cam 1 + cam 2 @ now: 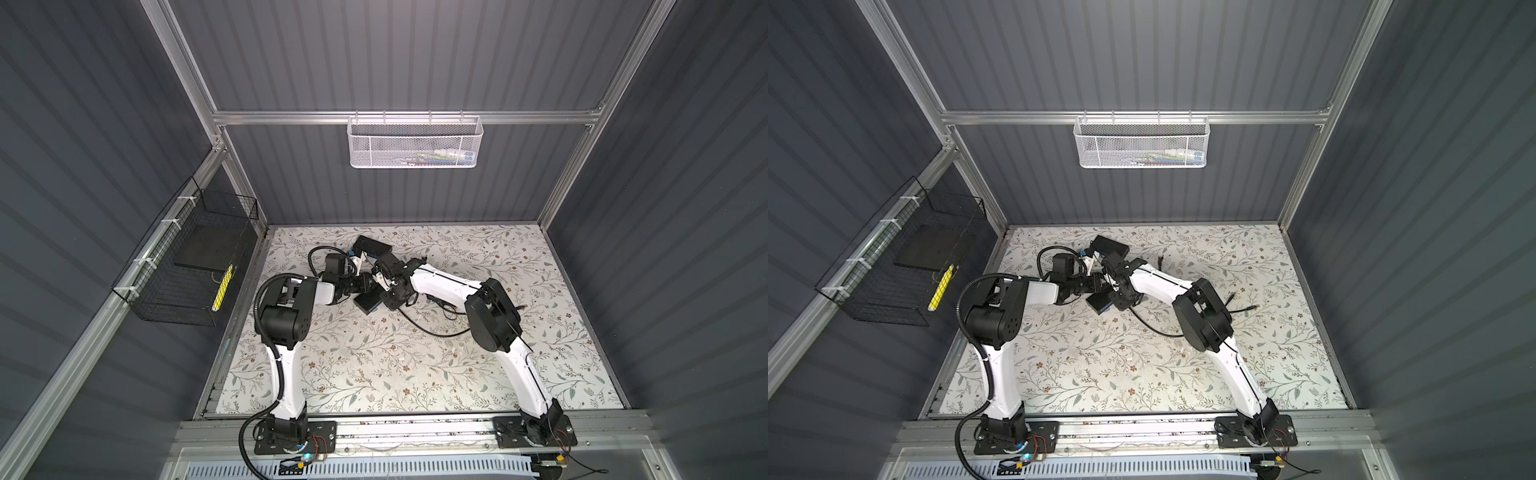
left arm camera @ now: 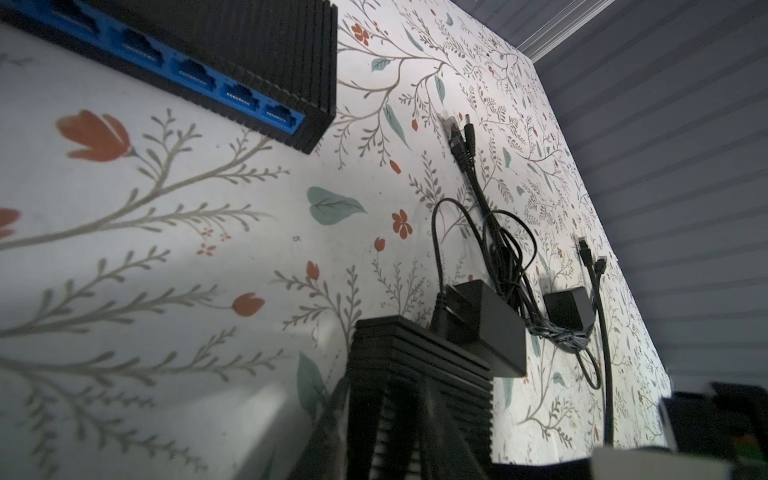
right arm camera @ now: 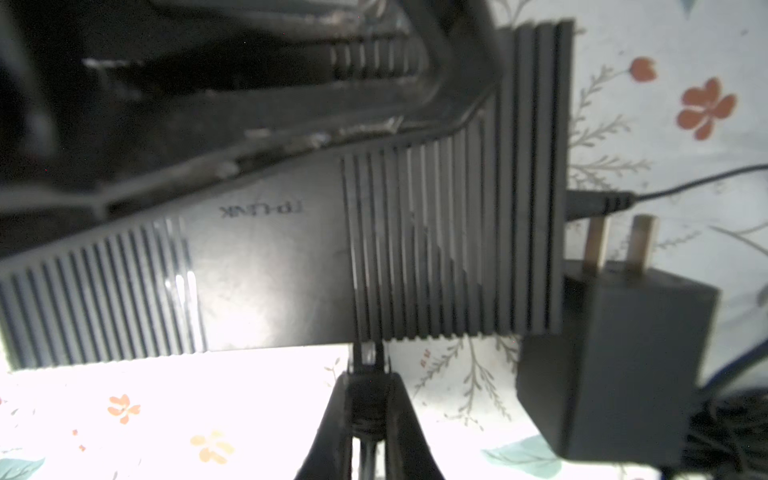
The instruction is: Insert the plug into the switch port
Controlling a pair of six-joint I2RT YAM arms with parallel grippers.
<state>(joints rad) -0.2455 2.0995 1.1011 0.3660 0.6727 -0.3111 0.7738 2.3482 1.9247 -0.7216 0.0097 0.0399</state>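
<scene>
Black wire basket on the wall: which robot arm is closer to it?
Left. The left arm bends near the black wire basket; the right arm is across the table, farther away.

Both arms bent inward; left hand (image 1: 370, 289), right hand (image 3: 368, 374) close together, fingers clamped.
</scene>
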